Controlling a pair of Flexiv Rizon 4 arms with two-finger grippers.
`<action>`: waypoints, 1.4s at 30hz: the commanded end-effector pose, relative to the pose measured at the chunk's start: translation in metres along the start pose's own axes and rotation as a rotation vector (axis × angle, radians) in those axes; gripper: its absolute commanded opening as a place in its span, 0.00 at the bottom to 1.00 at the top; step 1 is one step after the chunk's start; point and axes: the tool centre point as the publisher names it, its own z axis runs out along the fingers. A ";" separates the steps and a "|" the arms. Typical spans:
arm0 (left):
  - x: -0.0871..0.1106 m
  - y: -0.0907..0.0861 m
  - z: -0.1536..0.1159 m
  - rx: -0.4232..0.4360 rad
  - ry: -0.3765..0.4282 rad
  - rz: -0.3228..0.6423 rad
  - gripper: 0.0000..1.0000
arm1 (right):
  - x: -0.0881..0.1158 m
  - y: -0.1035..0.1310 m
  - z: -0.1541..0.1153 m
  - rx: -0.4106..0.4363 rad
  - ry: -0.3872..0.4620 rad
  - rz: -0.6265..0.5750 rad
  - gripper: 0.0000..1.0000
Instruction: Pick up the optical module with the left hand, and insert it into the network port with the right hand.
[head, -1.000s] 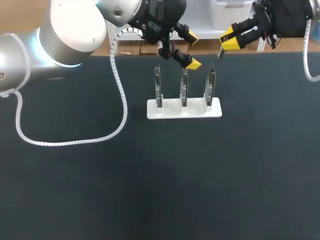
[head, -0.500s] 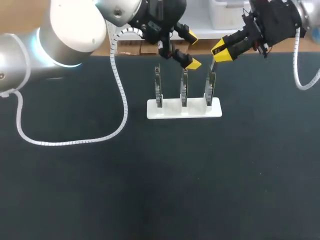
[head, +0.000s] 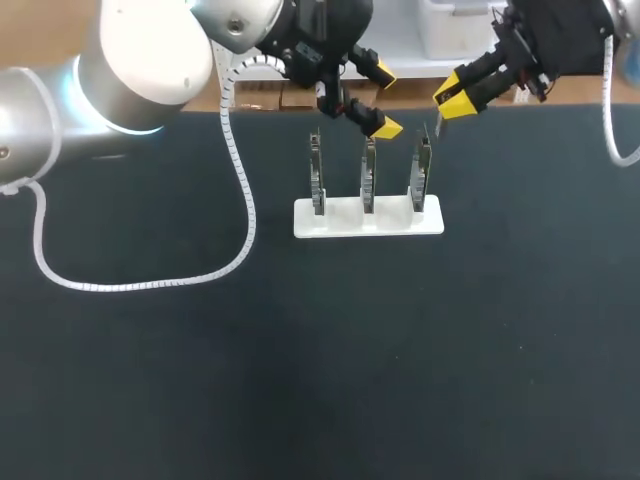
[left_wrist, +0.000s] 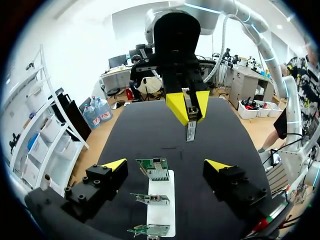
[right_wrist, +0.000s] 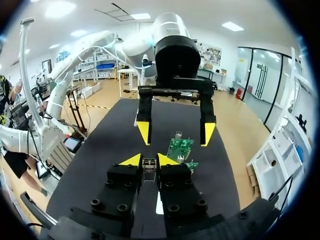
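The small metal optical module (head: 438, 120) hangs from my right gripper (head: 453, 96), which is shut on it just above and right of the rightmost board (head: 421, 168). In the right wrist view the module (right_wrist: 149, 164) sits clamped between the yellow tips of that gripper (right_wrist: 150, 160). Three upright circuit boards with network ports stand in a white holder (head: 368, 217). My left gripper (head: 386, 100) hangs open behind the middle board (head: 368, 172) with nothing in it. In the left wrist view it (left_wrist: 166, 165) is wide open over the boards (left_wrist: 154, 169), facing the right gripper (left_wrist: 187, 107) and module (left_wrist: 191, 131).
A white coiled cable (head: 238, 190) droops from my left arm onto the black table (head: 320, 360) to the left of the holder. The left arm's large body (head: 150, 60) fills the far left corner.
My right gripper, still holding the module, dipped left toward the rightmost board and has drawn back slightly up and to the right. The left arm has not moved.
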 end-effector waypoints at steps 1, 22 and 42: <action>-0.001 0.001 0.000 0.002 0.007 -0.002 1.00 | 0.008 -0.006 0.002 -0.015 -0.013 0.001 0.00; -0.001 0.001 0.000 0.002 0.007 -0.002 1.00 | 0.021 -0.024 0.007 -0.062 -0.018 0.005 0.00; -0.001 0.001 0.000 0.002 0.007 -0.002 1.00 | 0.027 -0.024 0.014 -0.060 -0.032 0.026 0.00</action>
